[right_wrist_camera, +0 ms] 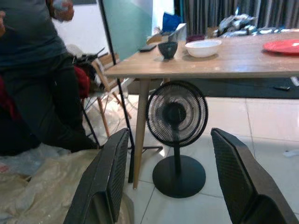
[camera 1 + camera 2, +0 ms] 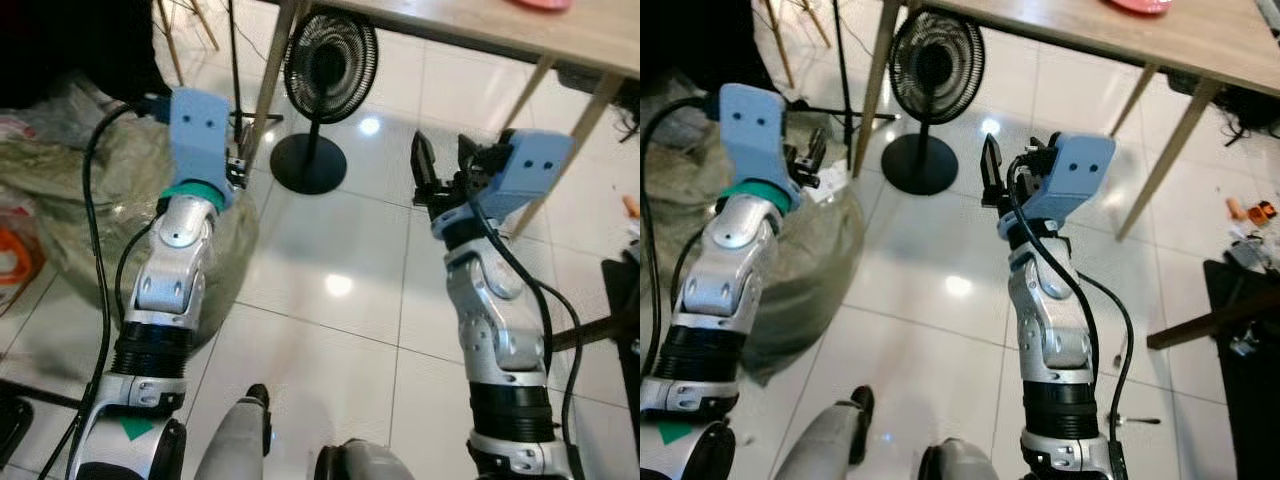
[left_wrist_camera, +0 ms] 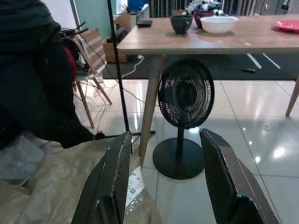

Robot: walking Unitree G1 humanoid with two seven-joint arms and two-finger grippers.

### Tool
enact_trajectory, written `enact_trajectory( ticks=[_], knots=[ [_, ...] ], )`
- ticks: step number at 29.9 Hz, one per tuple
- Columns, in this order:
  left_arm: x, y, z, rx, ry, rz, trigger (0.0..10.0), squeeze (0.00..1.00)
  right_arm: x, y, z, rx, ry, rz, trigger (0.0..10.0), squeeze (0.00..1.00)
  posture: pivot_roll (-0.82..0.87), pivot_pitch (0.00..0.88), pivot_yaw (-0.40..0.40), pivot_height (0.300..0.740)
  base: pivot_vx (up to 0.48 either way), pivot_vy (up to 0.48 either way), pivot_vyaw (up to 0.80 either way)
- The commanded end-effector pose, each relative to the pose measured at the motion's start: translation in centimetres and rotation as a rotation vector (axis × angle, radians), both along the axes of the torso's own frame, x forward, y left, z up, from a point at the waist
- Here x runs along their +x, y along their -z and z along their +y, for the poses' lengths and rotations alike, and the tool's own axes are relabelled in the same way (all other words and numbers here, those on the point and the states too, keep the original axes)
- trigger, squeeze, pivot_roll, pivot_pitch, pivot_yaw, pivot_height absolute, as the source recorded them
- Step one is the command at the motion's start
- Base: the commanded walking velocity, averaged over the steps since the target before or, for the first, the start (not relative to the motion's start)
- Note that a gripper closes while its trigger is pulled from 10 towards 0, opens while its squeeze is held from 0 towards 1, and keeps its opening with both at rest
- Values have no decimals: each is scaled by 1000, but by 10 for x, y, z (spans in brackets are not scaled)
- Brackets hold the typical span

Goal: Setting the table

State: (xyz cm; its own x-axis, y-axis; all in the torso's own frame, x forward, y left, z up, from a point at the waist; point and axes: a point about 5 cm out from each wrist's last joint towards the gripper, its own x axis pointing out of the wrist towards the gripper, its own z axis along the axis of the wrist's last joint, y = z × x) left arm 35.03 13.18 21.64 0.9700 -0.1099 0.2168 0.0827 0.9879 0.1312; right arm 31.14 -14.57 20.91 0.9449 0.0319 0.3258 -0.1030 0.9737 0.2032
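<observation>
Grippers both stand open and empty: your left gripper point(image 3: 163, 186) and right gripper point(image 1: 170, 186) hover above the tiled floor. Ahead of them stands a black fan point(image 1: 176, 114), and beyond it the table point(image 1: 243, 60) carries a dark cup point(image 1: 167, 49), white bowl point(image 1: 202, 47) and red plate point(image 1: 281, 46).

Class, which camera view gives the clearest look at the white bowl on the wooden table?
The right wrist view: the round white bowl sits whole on the pale wooden table, beside a dark cup. The left wrist view shows it nearer the frame's edge.
</observation>
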Motion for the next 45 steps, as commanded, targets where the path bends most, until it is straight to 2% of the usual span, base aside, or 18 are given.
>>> enact_trajectory(
  ticks=[1,23,34,35,37,39,40,41,43,44,45],
  knots=[
    [1,3,-5,7,10,12,10000,0,-2,4,-8,24,28,14,10000,0,123,78,-38,740,465,0,0],
    [4,2,-11,4,27,11,10000,0,-3,5,-17,49,74,21,10000,0,116,81,-30,740,466,0,0],
    [4,4,-13,9,36,15,10000,0,-3,5,-21,46,92,23,10000,0,118,81,-20,740,468,0,-477],
    [4,7,-13,14,44,26,10000,0,-3,5,-27,8,114,25,10000,0,116,79,-15,740,465,0,0],
    [4,8,-14,15,46,29,10000,0,-3,5,-29,-2,119,26,10000,0,116,79,-15,740,465,0,0],
    [4,12,-19,44,91,42,10000,0,-3,7,-50,-74,196,43,10000,0,111,77,-4,740,465,0,0],
    [4,12,-19,44,91,42,10000,0,-3,7,-50,-74,196,43,10000,0,111,77,-4,740,465,0,0],
    [4,15,-22,63,119,49,10000,0,-3,10,-63,-118,247,73,10000,0,107,76,6,740,465,0,0],
    [4,15,-22,63,119,49,10000,0,-3,10,-63,-118,247,73,10000,0,107,76,6,740,465,0,0],
    [4,20,-24,82,143,63,10000,0,-4,15,-81,-168,316,119,10000,0,102,76,10,740,469,0,0],
    [4,20,-24,82,143,63,10000,0,-4,15,-81,-168,316,119,10000,0,102,76,10,740,469,0,0]
  ],
)
